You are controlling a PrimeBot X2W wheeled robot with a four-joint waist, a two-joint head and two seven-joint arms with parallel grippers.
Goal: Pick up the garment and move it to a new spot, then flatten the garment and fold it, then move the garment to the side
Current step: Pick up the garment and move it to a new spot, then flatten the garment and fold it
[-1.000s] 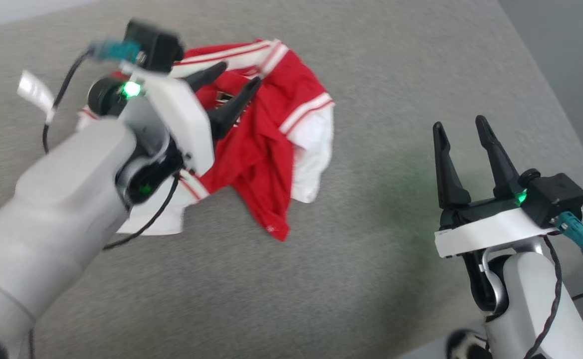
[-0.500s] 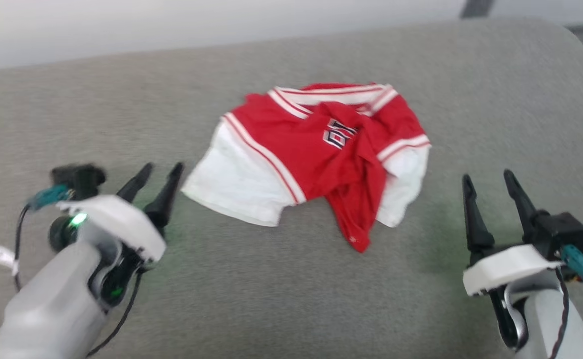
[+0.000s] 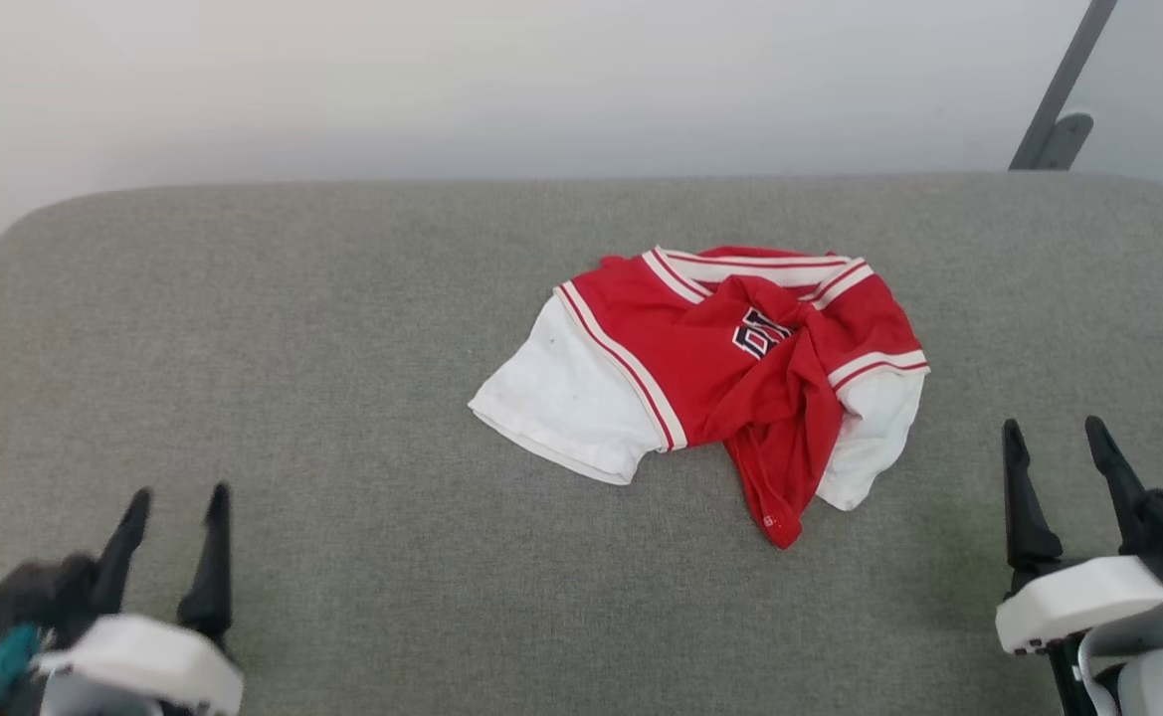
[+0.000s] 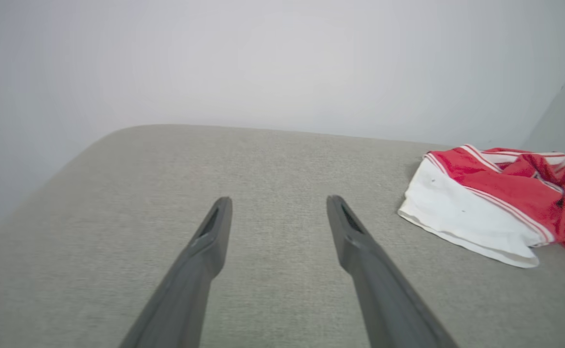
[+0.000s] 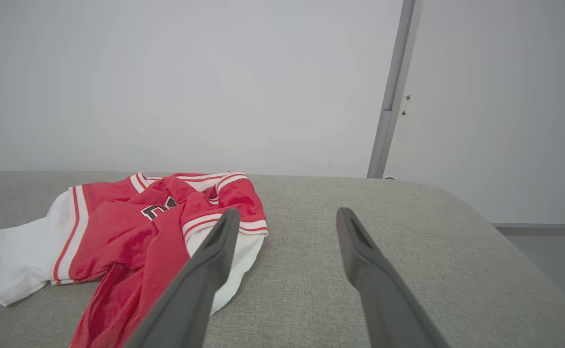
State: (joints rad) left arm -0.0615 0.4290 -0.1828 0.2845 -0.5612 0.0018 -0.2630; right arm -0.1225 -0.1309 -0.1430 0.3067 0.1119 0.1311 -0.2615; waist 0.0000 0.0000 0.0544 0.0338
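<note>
The garment (image 3: 720,373), a small red jersey T-shirt with white sleeves and striped trim, lies crumpled on the grey padded surface (image 3: 342,328), right of centre. Dark lettering shows on its bunched chest. My left gripper (image 3: 178,492) is open at the lower left, well clear of the shirt. My right gripper (image 3: 1057,430) is open at the lower right, a little right of the shirt's white sleeve. The left wrist view has the garment (image 4: 499,203) at its right edge, beyond the open gripper (image 4: 277,200). In the right wrist view the garment (image 5: 118,227) lies left of the open gripper (image 5: 287,212).
The grey surface has rounded far corners and ends at a pale wall (image 3: 442,89). A grey metal post (image 3: 1059,99) stands behind the far right corner; the post (image 5: 391,92) also rises in the right wrist view. Bare cushion lies left of the shirt.
The head camera has tilted up and shifted. My left arm has drawn back from over the shirt to the lower left, with nothing in it. The shirt lies as it did.
</note>
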